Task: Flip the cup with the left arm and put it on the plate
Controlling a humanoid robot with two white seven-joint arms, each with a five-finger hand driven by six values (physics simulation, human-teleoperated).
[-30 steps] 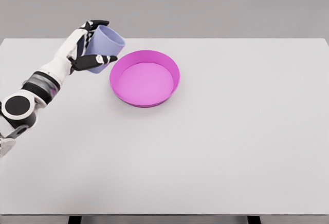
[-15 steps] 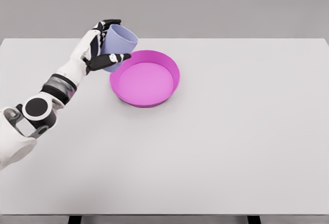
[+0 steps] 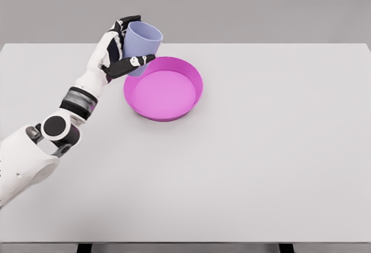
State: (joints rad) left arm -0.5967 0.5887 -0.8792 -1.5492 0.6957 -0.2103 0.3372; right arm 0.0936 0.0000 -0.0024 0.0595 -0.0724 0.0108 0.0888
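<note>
The left hand (image 3: 123, 49) grips the cup (image 3: 141, 45), a pale lavender-blue tumbler, and holds it in the air above the table (image 3: 261, 148). The fingers (image 3: 128, 21) wrap round the far side of the cup, their dark tips showing at its upper left, while the thumb (image 3: 138, 61) lies across the near side, low on the wall. The grasp is closed tight on the cup's body, with the palm against its left side.

The cup is nearly upright, tilted a little, its open mouth facing up and to the right and its narrower base pointing down and left. Its base hangs at the upper-left rim of the plate (image 3: 194, 99), a round magenta dish with raised walls that sits on the white table left of centre. Whether the cup touches the rim cannot be told from this view; it overlaps the rim's outer edge in the picture.

The left arm (image 3: 64, 119) reaches in from the lower left, stretched diagonally up toward the plate, with its white forearm and dark wrist band above the tabletop.
</note>
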